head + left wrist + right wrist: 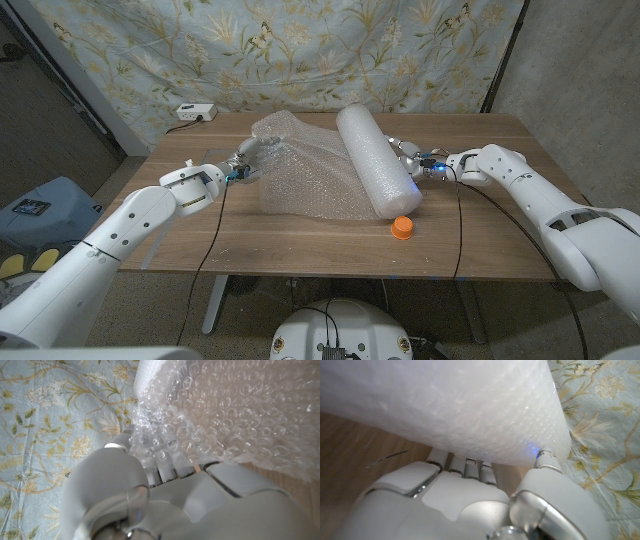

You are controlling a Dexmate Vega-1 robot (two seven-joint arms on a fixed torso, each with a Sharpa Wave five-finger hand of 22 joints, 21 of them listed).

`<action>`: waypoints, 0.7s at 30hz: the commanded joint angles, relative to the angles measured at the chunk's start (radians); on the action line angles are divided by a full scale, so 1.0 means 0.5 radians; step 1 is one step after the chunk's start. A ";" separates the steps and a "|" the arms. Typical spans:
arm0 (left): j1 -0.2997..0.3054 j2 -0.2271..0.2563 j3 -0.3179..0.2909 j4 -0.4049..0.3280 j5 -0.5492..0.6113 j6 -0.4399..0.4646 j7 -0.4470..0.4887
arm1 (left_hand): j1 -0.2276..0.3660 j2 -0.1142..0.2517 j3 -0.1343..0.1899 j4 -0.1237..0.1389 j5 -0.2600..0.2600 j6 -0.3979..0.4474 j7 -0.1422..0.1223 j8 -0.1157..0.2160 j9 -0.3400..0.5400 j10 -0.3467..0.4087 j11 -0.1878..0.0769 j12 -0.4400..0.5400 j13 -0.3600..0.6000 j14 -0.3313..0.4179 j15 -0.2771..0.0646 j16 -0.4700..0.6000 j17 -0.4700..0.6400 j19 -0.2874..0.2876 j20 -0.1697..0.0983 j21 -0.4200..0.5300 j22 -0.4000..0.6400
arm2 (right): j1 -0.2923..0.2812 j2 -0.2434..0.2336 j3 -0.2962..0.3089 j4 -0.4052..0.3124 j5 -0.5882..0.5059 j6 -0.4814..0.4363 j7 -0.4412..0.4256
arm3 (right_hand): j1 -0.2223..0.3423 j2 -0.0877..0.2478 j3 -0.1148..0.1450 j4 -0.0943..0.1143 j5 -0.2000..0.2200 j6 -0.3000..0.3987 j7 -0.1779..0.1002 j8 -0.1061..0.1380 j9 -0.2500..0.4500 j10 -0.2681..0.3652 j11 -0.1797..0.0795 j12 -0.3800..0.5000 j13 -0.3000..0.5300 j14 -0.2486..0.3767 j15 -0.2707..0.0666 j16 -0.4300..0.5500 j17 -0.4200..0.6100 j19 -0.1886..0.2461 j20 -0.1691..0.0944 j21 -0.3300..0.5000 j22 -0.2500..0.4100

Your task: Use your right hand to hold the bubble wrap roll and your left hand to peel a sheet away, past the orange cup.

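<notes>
A thick white bubble wrap roll [375, 158] lies on the wooden table [300, 240], running from the back middle toward the front right. A loose sheet [300, 170] spreads from it to the left. My left hand [243, 160] grips the sheet's left edge; in the left wrist view its fingers [165, 467] go under the bubbled sheet [225, 415]. My right hand [412, 160] presses against the roll's right side; the right wrist view has its fingers [465, 467] tucked under the roll [450, 405]. A small orange cup [402, 228] stands in front of the roll's near end.
A white power strip [194, 112] sits at the table's back left corner. A floral cloth [300, 50] hangs behind the table. Bare tabletop lies in front of the sheet and to the far right.
</notes>
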 commanded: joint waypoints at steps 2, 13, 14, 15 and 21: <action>0.060 0.102 -0.071 -0.087 -0.080 0.047 0.047 | 0.017 -0.002 -0.004 0.004 0.000 0.032 0.030 -0.005 0.003 0.073 -0.096 -0.008 0.005 0.017 -0.001 -0.004 0.006 -0.010 -0.001 0.008 0.007 | -0.028 -0.006 0.016 -0.043 0.029 0.003 -0.034 | -0.016 0.001 0.005 -0.014 0.005 -0.012 0.100 0.014 0.005 0.001 0.012 -0.010 0.007 0.005 0.011 -0.007 0.008 0.015 0.000 0.018 0.012; 0.075 0.163 -0.103 -0.122 -0.105 0.062 0.051 | 0.015 -0.001 -0.004 0.008 0.000 0.024 0.035 -0.010 0.005 0.072 -0.093 -0.010 0.010 0.018 -0.001 -0.005 0.007 -0.013 0.001 0.012 0.007 | -0.042 -0.012 0.033 -0.052 0.052 0.008 -0.073 | -0.020 0.005 0.007 -0.018 0.003 -0.016 0.099 0.014 0.004 0.002 0.012 -0.014 0.012 0.002 0.008 -0.008 0.009 0.023 0.001 0.018 0.012; 0.079 0.169 -0.108 -0.126 -0.106 0.062 0.048 | 0.016 -0.002 -0.005 0.006 0.000 0.024 0.033 -0.010 0.005 0.073 -0.095 -0.010 0.009 0.020 -0.001 -0.005 0.007 -0.013 0.001 0.012 0.007 | -0.041 -0.012 0.032 -0.053 0.052 0.009 -0.073 | -0.021 0.005 0.007 -0.018 0.003 -0.017 0.099 0.014 0.004 0.002 0.012 -0.015 0.012 0.003 0.008 -0.008 0.009 0.024 0.001 0.018 0.012; 0.083 0.173 -0.112 -0.131 -0.108 0.062 0.053 | 0.016 -0.001 -0.004 0.007 0.000 0.025 0.037 -0.009 0.005 0.069 -0.096 -0.011 0.011 0.017 0.001 -0.007 0.006 -0.013 0.001 0.013 0.007 | -0.040 -0.012 0.030 -0.055 0.049 0.010 -0.074 | -0.021 0.005 0.007 -0.019 0.003 -0.017 0.100 0.014 0.004 0.002 0.012 -0.015 0.013 0.003 0.009 -0.008 0.010 0.024 0.001 0.017 0.012; 0.108 0.195 -0.139 -0.158 -0.124 0.065 0.078 | 0.015 0.000 -0.005 0.010 0.000 0.020 0.035 -0.012 0.006 0.067 -0.096 -0.013 0.013 0.013 0.001 -0.009 0.008 -0.016 0.003 0.014 0.007 | -0.027 -0.005 0.023 -0.038 0.048 0.009 -0.078 | -0.022 0.005 0.008 -0.021 0.003 -0.018 0.099 0.014 0.004 0.003 0.012 -0.017 0.015 0.004 0.010 -0.008 0.010 0.027 0.001 0.017 0.012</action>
